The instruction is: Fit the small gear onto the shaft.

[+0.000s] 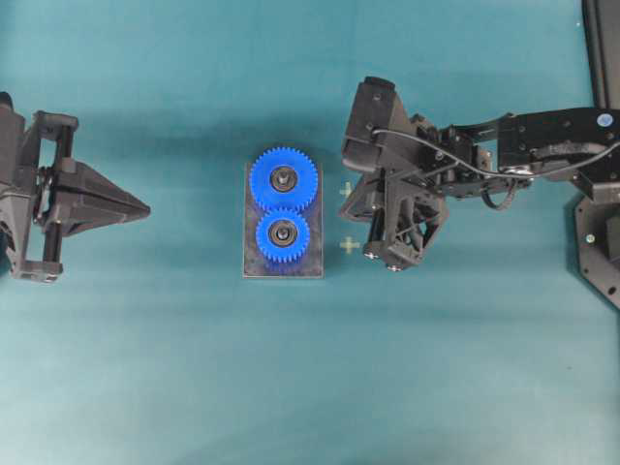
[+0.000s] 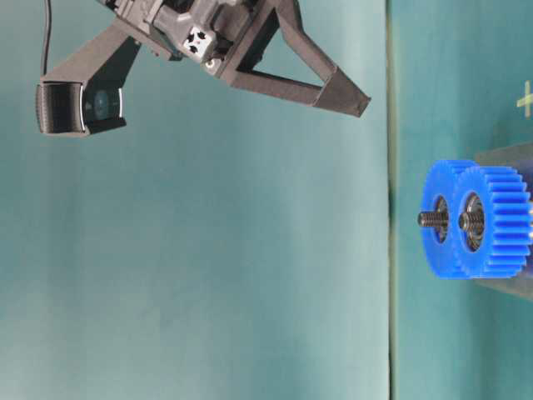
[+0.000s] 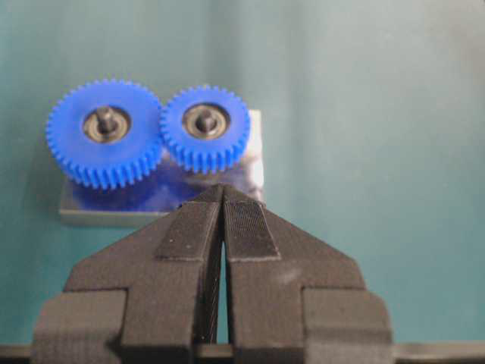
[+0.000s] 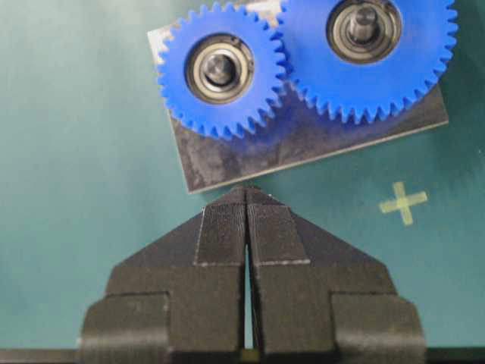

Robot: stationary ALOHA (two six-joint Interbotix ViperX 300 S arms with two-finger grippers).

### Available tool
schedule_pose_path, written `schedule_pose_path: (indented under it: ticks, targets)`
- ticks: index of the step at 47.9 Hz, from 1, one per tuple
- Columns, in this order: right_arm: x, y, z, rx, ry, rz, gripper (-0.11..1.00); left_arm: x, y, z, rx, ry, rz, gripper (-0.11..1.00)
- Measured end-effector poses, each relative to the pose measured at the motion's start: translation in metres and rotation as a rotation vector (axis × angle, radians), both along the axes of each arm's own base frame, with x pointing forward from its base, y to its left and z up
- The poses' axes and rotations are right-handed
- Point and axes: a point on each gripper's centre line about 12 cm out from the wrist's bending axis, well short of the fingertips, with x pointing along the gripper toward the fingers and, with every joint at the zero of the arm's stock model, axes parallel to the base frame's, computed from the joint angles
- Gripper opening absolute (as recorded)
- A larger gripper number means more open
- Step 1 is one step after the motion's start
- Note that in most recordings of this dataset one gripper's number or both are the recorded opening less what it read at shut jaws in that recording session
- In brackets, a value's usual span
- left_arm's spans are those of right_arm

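Both end effectors are pinched closed and empty: right end effector (image 4: pixel 247 199) just beside the grey plate (image 4: pixel 227 163), left end effector (image 1: pixel 145 206) well apart. Small gear (image 1: pixel 283 235) sits on its shaft (image 4: pixel 220 68), meshed with the larger gear (image 1: pixel 284 179). The table-level view shows both peg tips protruding; open counter (image 1: pixel 145 368) surrounds the plate.

matte black arms, ribbed wedge-shaped right gripper (image 4: pixel 248 199), loose black cable.

We saw a small bright blue toothed plastic gear (image 4: pixel 220 70) with a matt face and a shiny metal hub, just ahead of the closed jaws. Beneath it lay a grey rectangular metal plate (image 4: pixel 227 163), scuffed yet reflective. The black plastic fingertips (image 4: pixel 221 235) bore finely ribbed, matt pads.
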Motion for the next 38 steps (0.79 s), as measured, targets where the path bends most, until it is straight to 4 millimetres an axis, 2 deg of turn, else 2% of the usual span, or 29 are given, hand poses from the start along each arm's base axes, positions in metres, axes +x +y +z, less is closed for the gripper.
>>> schedule_pose_path:
  ticks: [38]
  targets:
    - [0.0024, 0.0019, -0.0007, 0.0, -0.014, 0.003, -0.01, -0.0002, 0.0, -0.0024, 0.0, 0.006, 0.0, 0.0]
